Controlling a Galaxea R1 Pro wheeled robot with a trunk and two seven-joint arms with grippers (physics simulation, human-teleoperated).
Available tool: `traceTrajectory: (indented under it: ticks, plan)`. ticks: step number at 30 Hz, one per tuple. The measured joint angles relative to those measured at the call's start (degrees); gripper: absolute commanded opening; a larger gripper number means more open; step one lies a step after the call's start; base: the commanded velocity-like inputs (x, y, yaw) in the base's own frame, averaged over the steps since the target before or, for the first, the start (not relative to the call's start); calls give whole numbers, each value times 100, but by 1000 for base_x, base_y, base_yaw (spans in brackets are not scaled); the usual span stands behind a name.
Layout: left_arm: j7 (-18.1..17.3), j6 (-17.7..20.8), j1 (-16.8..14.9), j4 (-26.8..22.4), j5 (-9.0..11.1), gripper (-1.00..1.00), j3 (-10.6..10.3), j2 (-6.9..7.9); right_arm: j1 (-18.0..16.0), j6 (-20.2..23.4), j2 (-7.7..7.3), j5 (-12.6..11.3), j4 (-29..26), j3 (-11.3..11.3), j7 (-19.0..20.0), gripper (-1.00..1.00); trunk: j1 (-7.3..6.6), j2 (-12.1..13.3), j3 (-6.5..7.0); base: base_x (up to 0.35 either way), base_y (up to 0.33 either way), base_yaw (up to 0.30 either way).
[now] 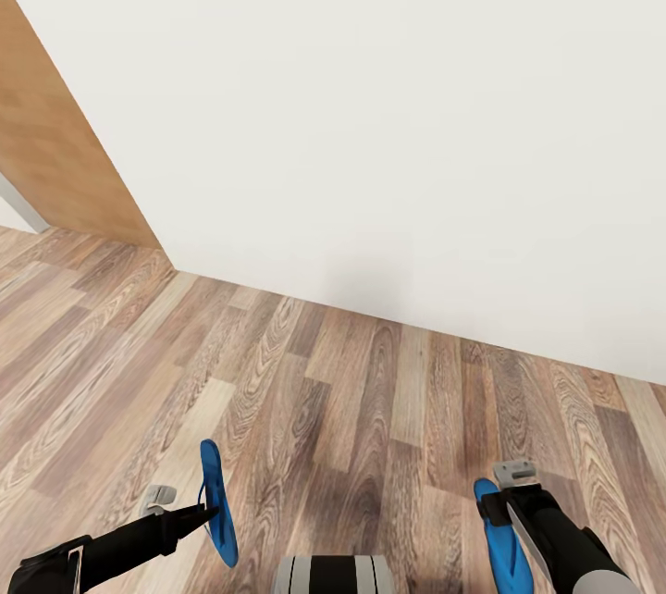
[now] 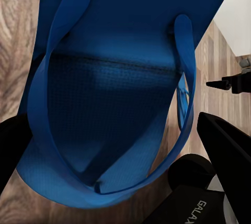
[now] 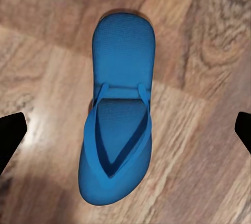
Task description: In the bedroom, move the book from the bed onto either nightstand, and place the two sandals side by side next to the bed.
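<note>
Head view, Sam: big white wall (image 1: 370,94) across the far side, wood-plank floor (image 1: 324,409) running up to it, brown door (image 1: 65,150) at far left.

Right, Jo, and both arms are in at the near edge. The left arm (image 1: 111,550) has the left sandal (image 1: 219,506) up off the floor, standing on its edge.

Left gripper (image 1: 199,513), jaws clamped on that left sandal, I'd say. The wrist camera has its blue sole and straps pressed right up close.

And the right arm (image 1: 573,548)?

Different story. The right sandal (image 3: 120,114) looks to lie flat on the planks, thong up. The right gripper (image 3: 127,132) hangs over it, jaws wide apart, a dark tip well clear on each side and touching nothing.

So which step is this?

The sandals, I reckon. One is in hand, one waits to be picked up, and the pair is well apart.

Next move?

My call: lower the right jaws around the sandal's narrow middle and close. Then carry both to the bed and set them down parallel, toes matched, just beside the frame.
</note>
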Motion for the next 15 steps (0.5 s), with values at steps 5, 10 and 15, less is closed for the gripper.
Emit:
traceTrajectory:
  ticks: [5,10,15]
  plan:
    - [4,0,0,4,0,-100,0,7,0,4,-3,0,0,0,3,100,0,0,0,0,0,0]
    - [6,0,0,2,0,-100,0,9,0,3,-3,-1,0,0,5,100,8,-4,-66,0,0,0]
    - [2,0,0,1,-3,-100,0,9,0,4,-3,-1,0,0,5,100,21,-10,-177,0,0,0]
